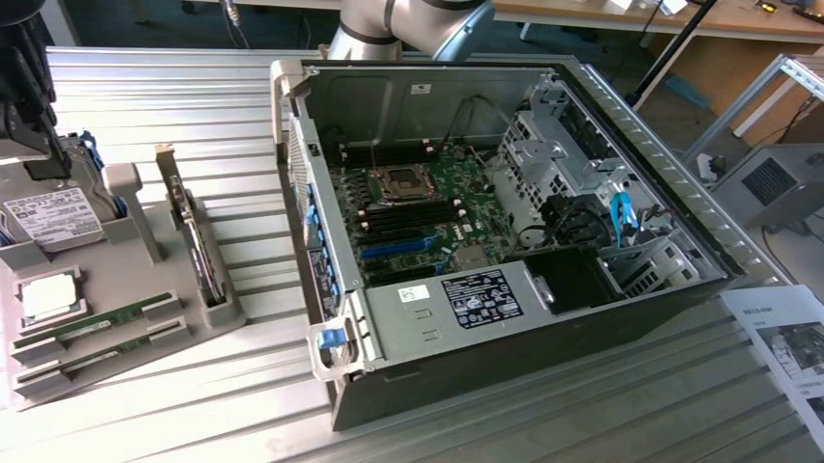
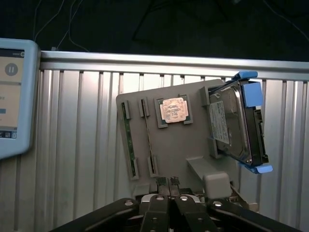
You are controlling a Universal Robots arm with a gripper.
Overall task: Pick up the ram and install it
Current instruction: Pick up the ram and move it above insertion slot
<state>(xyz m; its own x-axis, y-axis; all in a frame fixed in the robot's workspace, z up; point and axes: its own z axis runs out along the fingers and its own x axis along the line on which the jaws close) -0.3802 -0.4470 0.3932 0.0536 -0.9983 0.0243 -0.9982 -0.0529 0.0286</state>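
Note:
Two ram sticks (image 1: 96,323) (image 1: 103,355) lie side by side in slots of a grey parts holder (image 1: 129,371) at the exterior view's left. In the wrist view the same ram sticks (image 2: 128,140) (image 2: 149,140) stand on edge in the holder (image 2: 193,145), beside a square silvery CPU chip (image 2: 173,110). My gripper (image 2: 166,182) hangs above the holder's near end, apart from the sticks, its fingers shut with nothing between them. The open computer case (image 1: 670,222) shows its motherboard with black memory slots (image 1: 412,214) beside the CPU socket (image 1: 399,180).
The holder also carries a hard drive with blue rails (image 2: 236,125) (image 1: 52,217) and an upright expansion card (image 1: 200,241). A tablet screen (image 2: 14,96) lies past the holder. The ribbed metal table (image 1: 193,116) ends in a rail (image 2: 169,60). A paper sheet (image 1: 785,338) lies by the case.

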